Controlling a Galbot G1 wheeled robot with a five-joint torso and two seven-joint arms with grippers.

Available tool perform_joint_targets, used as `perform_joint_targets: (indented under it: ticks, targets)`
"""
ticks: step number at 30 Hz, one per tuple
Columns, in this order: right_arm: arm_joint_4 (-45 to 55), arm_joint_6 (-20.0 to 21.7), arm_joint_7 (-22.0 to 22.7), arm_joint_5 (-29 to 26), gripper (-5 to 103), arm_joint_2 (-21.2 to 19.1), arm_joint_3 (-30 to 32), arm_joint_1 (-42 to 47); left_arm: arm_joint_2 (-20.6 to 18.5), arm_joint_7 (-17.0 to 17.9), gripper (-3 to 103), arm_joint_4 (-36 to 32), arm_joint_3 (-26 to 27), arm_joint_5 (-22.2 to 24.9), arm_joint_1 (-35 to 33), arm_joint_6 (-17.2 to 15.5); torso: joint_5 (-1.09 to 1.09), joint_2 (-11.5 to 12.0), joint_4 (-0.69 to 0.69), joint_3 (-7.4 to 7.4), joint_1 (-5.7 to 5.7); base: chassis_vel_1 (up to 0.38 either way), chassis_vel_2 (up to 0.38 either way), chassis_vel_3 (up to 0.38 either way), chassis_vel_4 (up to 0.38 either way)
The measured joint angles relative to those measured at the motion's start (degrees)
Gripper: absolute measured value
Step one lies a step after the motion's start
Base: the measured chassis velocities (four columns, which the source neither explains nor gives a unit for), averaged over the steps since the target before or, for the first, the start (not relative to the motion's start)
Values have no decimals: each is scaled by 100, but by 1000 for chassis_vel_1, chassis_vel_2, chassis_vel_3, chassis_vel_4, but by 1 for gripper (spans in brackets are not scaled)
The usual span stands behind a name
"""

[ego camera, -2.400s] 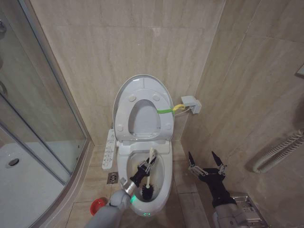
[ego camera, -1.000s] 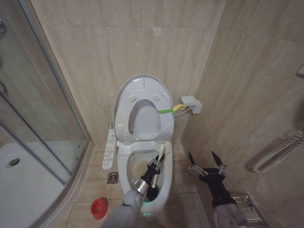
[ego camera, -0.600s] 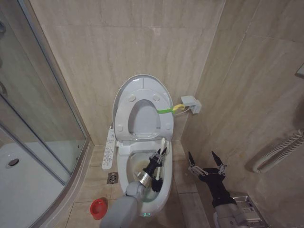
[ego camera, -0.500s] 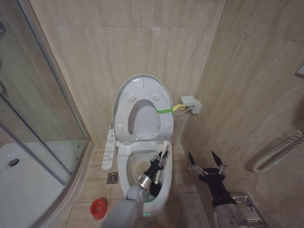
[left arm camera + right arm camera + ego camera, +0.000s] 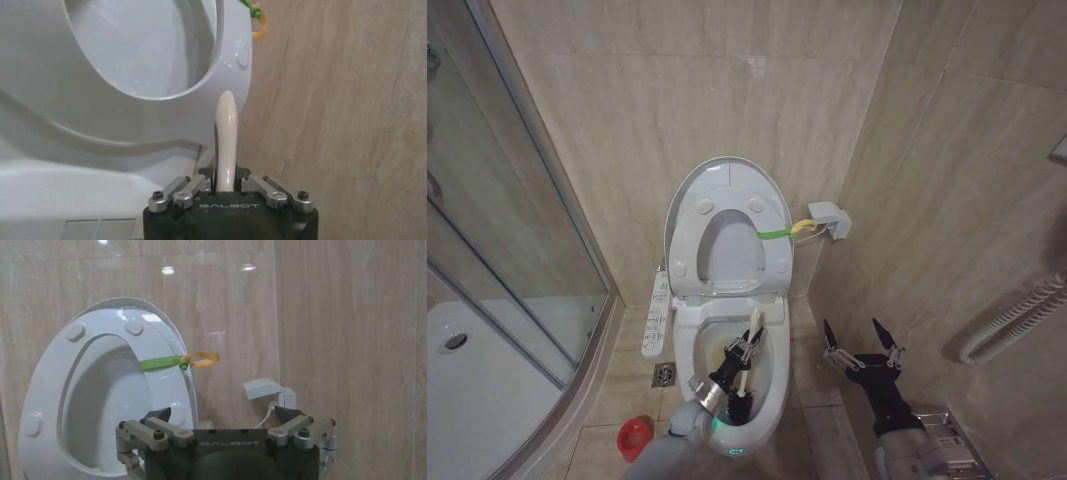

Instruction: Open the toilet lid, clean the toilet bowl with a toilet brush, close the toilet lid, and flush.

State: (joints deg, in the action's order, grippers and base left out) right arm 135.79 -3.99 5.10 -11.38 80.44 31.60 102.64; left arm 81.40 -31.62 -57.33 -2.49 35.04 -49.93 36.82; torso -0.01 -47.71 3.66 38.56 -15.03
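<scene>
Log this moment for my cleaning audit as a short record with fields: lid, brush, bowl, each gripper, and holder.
toilet lid: raised, upright against the wall, seat up with it
toilet brush: handle clamped in the left gripper, dark head down inside the bowl
toilet bowl: open, yellowish inside
left gripper: over the bowl, shut on the handle
right gripper: open, idle, to the right of the toilet
red holder cup: on the floor, left of the toilet

Beige tiled floor [image 5: 632, 372] carrying the white toilet bowl [image 5: 689, 352] near the back wall, a small red holder cup [image 5: 633, 436] sitting just left of it, a square drain [image 5: 665, 375] lying between them.
</scene>
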Motion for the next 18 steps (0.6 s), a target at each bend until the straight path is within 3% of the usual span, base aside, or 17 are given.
perform_joint_targets:
  ticks: [18]
  targets:
    - [0,0,0,0,100,0,0,0,-383,24,20,-808,398,-226,-992,20,1,-2,0,-2,1,0,0,0,0]
